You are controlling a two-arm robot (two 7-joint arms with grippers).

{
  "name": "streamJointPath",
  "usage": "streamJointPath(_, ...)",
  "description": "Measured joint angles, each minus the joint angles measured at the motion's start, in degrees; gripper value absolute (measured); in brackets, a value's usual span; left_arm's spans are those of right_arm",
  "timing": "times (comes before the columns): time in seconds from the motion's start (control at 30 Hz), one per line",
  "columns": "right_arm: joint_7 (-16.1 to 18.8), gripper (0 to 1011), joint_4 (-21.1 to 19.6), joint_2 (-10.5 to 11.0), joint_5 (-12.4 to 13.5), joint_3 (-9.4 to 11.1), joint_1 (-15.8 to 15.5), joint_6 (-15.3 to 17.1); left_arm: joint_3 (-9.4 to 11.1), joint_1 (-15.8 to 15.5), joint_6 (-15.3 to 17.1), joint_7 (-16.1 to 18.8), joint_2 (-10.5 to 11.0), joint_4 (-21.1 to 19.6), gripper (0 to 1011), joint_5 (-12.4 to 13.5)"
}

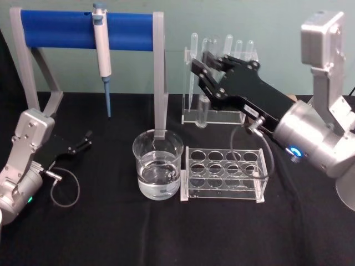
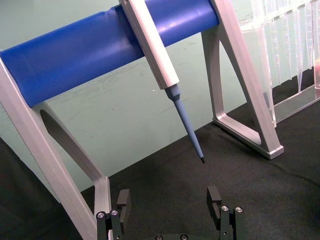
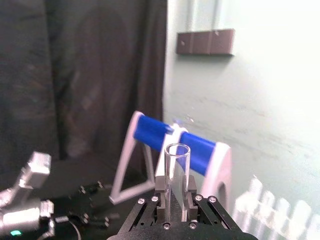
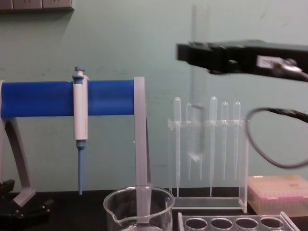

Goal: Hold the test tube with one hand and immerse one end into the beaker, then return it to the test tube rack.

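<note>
On the black-draped bench [image 1: 166,233], the tall grey stand with a blue padded crossbar [image 1: 83,29] spans ten to twelve o'clock with a blue-and-white pipettor [image 1: 102,50] hanging from it, while the wide clear glass beaker [image 1: 158,172], part-filled with clear liquid, sits at centre beside an empty clear acrylic tube rack [image 1: 224,174] at three o'clock of it. The black right claw [image 1: 201,69] reaches in from three o'clock, raised above the bench, its fingers closed on the long clear glass test tube [image 1: 203,105], which hangs upright at one o'clock of the beaker, before the clear pipette stand [image 1: 213,113]. The black left claw [image 2: 170,200] rests low at nine o'clock, fingers spread wide and holding nothing.
</note>
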Motion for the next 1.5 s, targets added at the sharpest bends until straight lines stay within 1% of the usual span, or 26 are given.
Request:
streamJointPath(0.1,-0.9,224,-0.4,1.0,-0.1,1.1,-2.2,0.0,0.0,0.0,0.0,0.0,0.0,0.0,1000,0.0)
streamJointPath(0.13,-1.4,224,-0.4,1.3,-0.3,1.6,-3.4,-0.2,0.0,0.0,0.0,0.0,0.0,0.0,1000,0.0)
streamJointPath(0.17,-1.4,224,-0.4,1.3,-0.3,1.6,-3.4,-0.2,0.0,0.0,0.0,0.0,0.0,0.0,1000,0.0)
streamJointPath(0.2,-1.6,224,-0.3,1.5,-0.3,1.9,-4.5,-0.3,0.0,0.0,0.0,0.0,0.0,0.0,1000,0.0)
streamJointPath(0.33,-2.2,224,0.1,1.4,-0.8,2.3,-7.0,-1.1,0.0,0.0,0.0,0.0,0.0,0.0,1000,0.0)
streamJointPath(0.47,-2.3,224,1.2,1.0,-1.6,2.3,-8.1,-1.9,0.0,0.0,0.0,0.0,0.0,0.0,1000,0.0)
streamJointPath(0.6,-2.3,224,2.9,0.2,-2.2,2.2,-8.3,-2.7,0.0,0.0,0.0,0.0,0.0,0.0,1000,0.0)
streamJointPath(0.8,-2.3,224,5.0,-1.0,-2.8,2.0,-8.4,-3.1,0.0,0.0,0.0,0.0,0.0,0.0,1000,0.0)
streamJointPath(1.03,-2.0,224,6.4,-1.8,-3.9,1.6,-7.9,-3.4,0.0,0.0,0.0,0.0,0.0,0.0,1000,0.0)
streamJointPath(1.13,-1.7,224,7.6,-2.3,-4.6,1.1,-7.5,-3.4,0.0,0.0,0.0,0.0,0.0,0.0,1000,0.0)
streamJointPath(1.5,-1.0,224,10.9,-3.3,-6.6,0.0,-6.3,-2.8,0.0,0.0,0.0,0.0,0.0,0.0,1000,0.0)
